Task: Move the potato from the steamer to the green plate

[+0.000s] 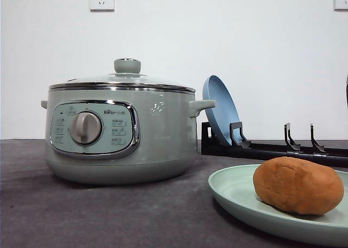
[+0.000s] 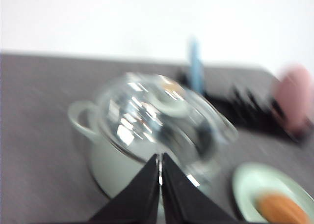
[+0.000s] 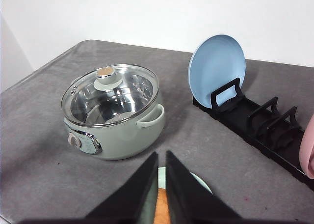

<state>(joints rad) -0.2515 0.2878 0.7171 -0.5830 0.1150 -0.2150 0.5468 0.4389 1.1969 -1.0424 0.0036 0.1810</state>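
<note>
The potato [image 1: 298,185], an orange-brown oval lump, lies on the pale green plate [image 1: 234,191] at the front right of the table. The sage-green steamer [image 1: 119,134] stands to the left with its glass lid [image 1: 122,80] on. In the blurred left wrist view my left gripper [image 2: 160,156] hangs above the steamer [image 2: 113,165], fingers together and holding nothing; the potato [image 2: 282,209] sits off to one side. My right gripper [image 3: 161,154] is high over the green plate [image 3: 198,182], with only a thin slit between its fingers, through which the potato [image 3: 162,207] shows.
A black dish rack [image 1: 272,150] runs along the back right and holds an upright blue plate [image 1: 220,109]. A pink object [image 3: 309,150] sits by the rack's far end. The grey table [image 1: 109,215] ends at a white wall.
</note>
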